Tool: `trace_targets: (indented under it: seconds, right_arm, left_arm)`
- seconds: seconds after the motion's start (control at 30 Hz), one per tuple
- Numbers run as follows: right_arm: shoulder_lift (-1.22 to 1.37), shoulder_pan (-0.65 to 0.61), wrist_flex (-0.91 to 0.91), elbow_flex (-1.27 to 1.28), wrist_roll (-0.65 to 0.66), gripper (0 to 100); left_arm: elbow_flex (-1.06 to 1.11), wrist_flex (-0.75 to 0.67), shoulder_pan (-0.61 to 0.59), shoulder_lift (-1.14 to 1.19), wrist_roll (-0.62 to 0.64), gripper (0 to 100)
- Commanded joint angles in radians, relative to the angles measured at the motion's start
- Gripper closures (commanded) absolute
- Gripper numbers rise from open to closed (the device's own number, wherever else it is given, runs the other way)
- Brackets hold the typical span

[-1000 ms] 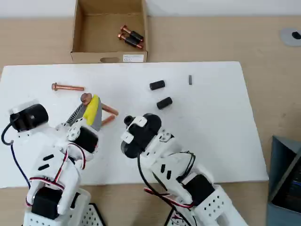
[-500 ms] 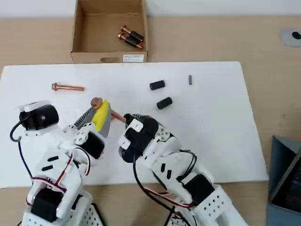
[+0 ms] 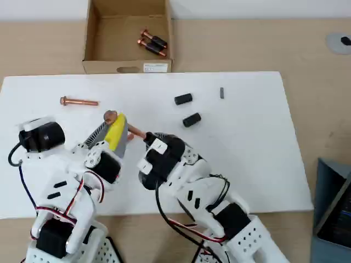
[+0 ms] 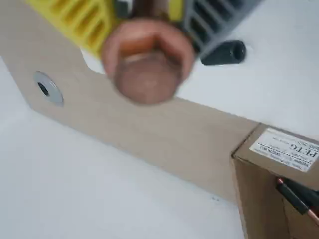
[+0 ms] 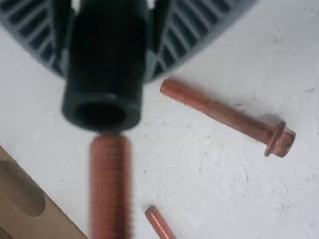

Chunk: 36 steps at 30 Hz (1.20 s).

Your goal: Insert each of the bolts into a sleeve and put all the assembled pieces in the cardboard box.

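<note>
My left gripper (image 3: 113,130), yellow and grey, is shut on a copper bolt (image 3: 111,116) just behind its head (image 4: 147,64); the shaft points toward the right arm. My right gripper (image 3: 149,139) is shut on a black sleeve (image 5: 102,74). The held bolt's threaded tip (image 5: 109,184) sits just short of the sleeve's open end, roughly in line with it. Another bolt (image 3: 79,101) lies on the white mat at the left, and one (image 5: 229,119) lies under the left gripper. Two loose sleeves (image 3: 184,99) (image 3: 191,119) rest mid-mat. The cardboard box (image 3: 98,64) holds two assembled pieces (image 3: 152,43).
A small grey pin (image 3: 221,93) lies on the white mat (image 3: 252,164) beyond the sleeves. A grey disc (image 3: 340,41) sits on the wooden table at the far right. A dark bin (image 3: 332,213) stands at the right edge.
The left gripper carried the bolt to the right toward the right gripper, and the right gripper shifted slightly left. The bolt's tip now lies close to the sleeve's mouth.
</note>
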Motion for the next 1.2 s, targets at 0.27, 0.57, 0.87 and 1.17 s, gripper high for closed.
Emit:
trace_targets:
  seconds: [0.27,0.57,0.87,1.17]
  right_arm:
    - [-0.010,-0.013,-0.037,-0.004,0.057,98.9]
    - [-0.010,-0.013,-0.037,-0.008,0.055,98.9]
    - [-0.010,-0.013,-0.037,-0.010,0.055,98.9]
    - [-0.010,-0.013,-0.037,-0.012,0.057,98.9]
  left_arm:
    - [-0.023,-0.026,-0.002,-0.007,0.002,99]
    - [-0.017,-0.018,0.023,-0.007,0.002,99]
    - [0.060,-0.020,0.063,-0.007,-0.002,99]
    - [0.104,-0.020,0.074,-0.007,-0.006,99]
